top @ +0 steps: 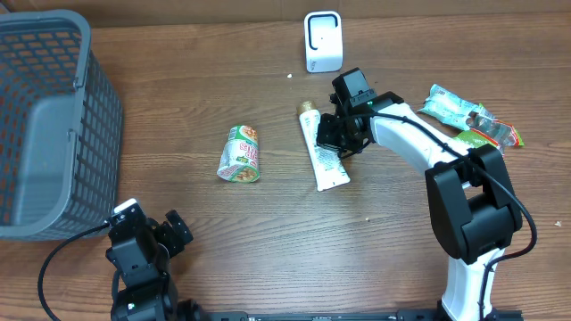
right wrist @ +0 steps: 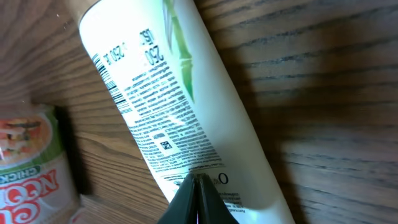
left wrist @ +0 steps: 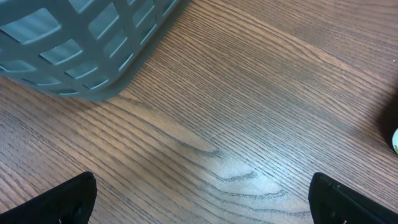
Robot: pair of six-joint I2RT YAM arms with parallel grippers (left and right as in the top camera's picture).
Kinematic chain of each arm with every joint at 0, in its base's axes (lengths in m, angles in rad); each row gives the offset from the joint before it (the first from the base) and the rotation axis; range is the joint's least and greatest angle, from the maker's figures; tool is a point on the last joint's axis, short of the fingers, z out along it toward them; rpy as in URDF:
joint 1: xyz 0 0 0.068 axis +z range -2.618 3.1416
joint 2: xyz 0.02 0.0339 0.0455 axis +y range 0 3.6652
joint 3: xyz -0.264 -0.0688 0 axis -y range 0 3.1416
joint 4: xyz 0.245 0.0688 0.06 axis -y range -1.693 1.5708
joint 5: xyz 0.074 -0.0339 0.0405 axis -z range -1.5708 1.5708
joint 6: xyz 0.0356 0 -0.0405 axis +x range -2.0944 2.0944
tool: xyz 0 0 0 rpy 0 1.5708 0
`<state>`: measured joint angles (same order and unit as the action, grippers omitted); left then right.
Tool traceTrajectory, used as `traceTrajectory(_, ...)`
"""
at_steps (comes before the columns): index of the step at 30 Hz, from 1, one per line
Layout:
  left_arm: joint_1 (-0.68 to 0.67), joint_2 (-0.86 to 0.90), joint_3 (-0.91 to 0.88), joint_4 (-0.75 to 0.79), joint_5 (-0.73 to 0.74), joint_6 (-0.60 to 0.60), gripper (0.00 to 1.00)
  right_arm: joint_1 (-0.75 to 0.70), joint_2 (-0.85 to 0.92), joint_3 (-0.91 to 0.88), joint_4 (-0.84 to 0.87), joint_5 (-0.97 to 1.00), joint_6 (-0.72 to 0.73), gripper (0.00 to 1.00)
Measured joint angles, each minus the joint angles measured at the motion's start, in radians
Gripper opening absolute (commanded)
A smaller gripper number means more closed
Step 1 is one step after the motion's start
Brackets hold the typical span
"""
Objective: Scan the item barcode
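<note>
Left claw [top: 152, 225] gapes wide, held low; right claw [right wrist: 198, 186], extended far forward, is pinched closed

The tube [right wrist: 180, 93] is white with a green leaf streak, black small print and a striped black barcode. The noodle cup [top: 240, 154] is green and white with red lettering. Desk [top: 178, 71] is brown woodgrain, basket [top: 89, 98] is grey lattice, and my right tool [right wrist: 198, 190] is plain black.

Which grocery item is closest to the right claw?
The white tube, directly beneath the shut right claw; the noodle cup and snack packets lie well clear.
</note>
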<state>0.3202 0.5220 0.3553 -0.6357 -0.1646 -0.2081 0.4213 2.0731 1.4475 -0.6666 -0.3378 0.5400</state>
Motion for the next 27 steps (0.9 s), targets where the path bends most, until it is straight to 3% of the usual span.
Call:
traceTrajectory(3, 0.0, 0.0, 0.0, 0.0, 0.0, 0.0, 0.99, 0.0, 0.0, -0.001, 0.004, -0.002, 0.021, 0.05)
traceTrajectory(8, 0.0, 0.0, 0.0, 0.0, 0.0, 0.0, 1.0, 0.012, 0.0, -0.002, 0.033, 0.008, 0.037, 0.15)
traceTrajectory(14, 0.0, 0.0, 0.0, 0.0, 0.0, 0.0, 0.99, 0.024, -0.006, 0.008, 0.021, -0.011, -0.053, 0.2)
traceTrajectory(27, 0.0, 0.0, 0.0, 0.0, 0.0, 0.0, 0.99, 0.166, -0.006, 0.009, -0.066, -0.039, -0.103, 0.2)
